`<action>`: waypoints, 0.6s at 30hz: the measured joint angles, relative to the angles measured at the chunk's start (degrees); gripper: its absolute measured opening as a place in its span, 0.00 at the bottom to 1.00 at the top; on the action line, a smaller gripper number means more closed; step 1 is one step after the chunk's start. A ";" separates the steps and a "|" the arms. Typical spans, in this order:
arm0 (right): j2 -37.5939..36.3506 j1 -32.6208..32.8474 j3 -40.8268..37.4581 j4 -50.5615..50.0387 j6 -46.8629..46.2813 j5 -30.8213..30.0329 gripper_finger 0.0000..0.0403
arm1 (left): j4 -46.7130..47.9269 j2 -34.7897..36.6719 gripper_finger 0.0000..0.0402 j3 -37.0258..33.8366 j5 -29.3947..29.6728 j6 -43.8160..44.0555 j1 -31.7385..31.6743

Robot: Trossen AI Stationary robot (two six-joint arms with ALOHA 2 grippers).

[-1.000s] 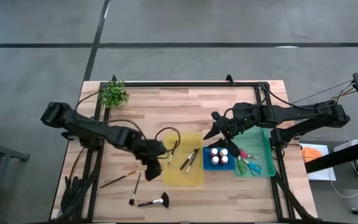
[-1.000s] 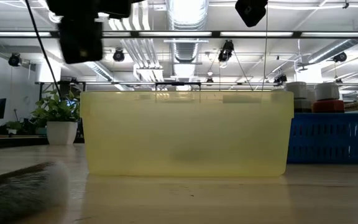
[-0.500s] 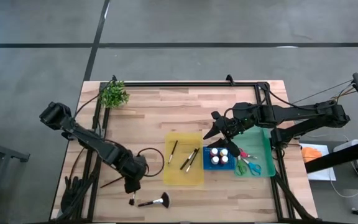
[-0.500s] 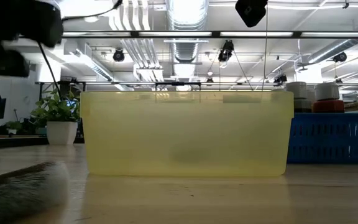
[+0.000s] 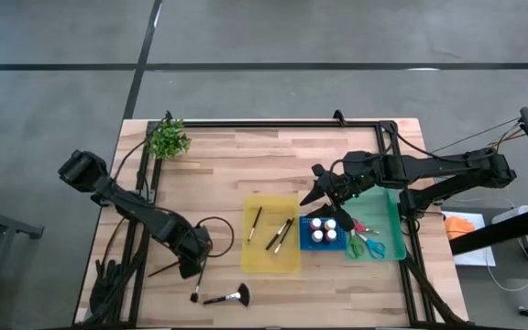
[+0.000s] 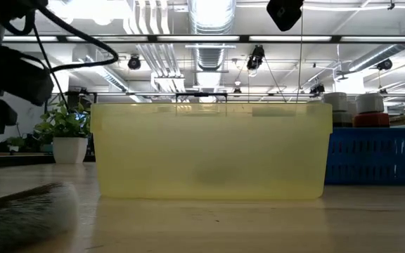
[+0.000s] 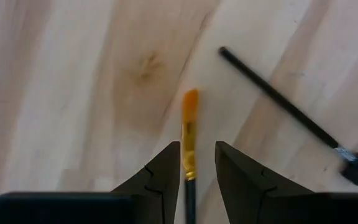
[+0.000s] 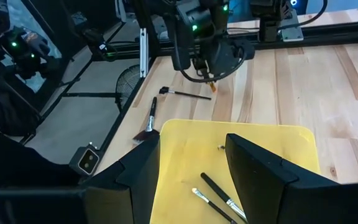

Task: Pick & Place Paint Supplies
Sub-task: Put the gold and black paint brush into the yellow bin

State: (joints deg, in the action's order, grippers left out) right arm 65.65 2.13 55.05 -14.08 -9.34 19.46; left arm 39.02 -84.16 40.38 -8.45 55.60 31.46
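Three brushes lay in the yellow tray; the left gripper, fingers parted, straddled an orange-tipped paintbrush; two more remained.

Three thin paintbrushes in the yellow tray, open right gripper above.

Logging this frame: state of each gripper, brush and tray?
Left gripper: open, fingers either side of orange-tipped brush lying on table.
Right gripper: open, empty, over yellow tray.
Yellow tray: holds three brushes.
Fan brush: lying on table.
Blue tray: holds paint bottles.
Green tray: holds scissors.
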 joint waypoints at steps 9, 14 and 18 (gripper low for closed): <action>0.00 -0.02 -0.31 -0.61 -0.27 -0.15 0.45 | -2.13 0.27 0.28 -3.14 -0.23 0.36 -0.03; 0.00 -0.02 -0.65 -0.58 -0.20 -0.15 0.45 | -2.98 0.28 0.28 -3.47 -0.31 0.14 -0.04; 0.00 0.00 -0.95 -0.60 -0.17 -0.34 0.45 | -3.49 0.25 0.25 -3.54 -0.15 1.49 -0.04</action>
State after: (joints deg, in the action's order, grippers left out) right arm 65.65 2.13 54.10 -14.68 -9.52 19.12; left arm 35.53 -83.91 36.84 -8.59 57.09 31.42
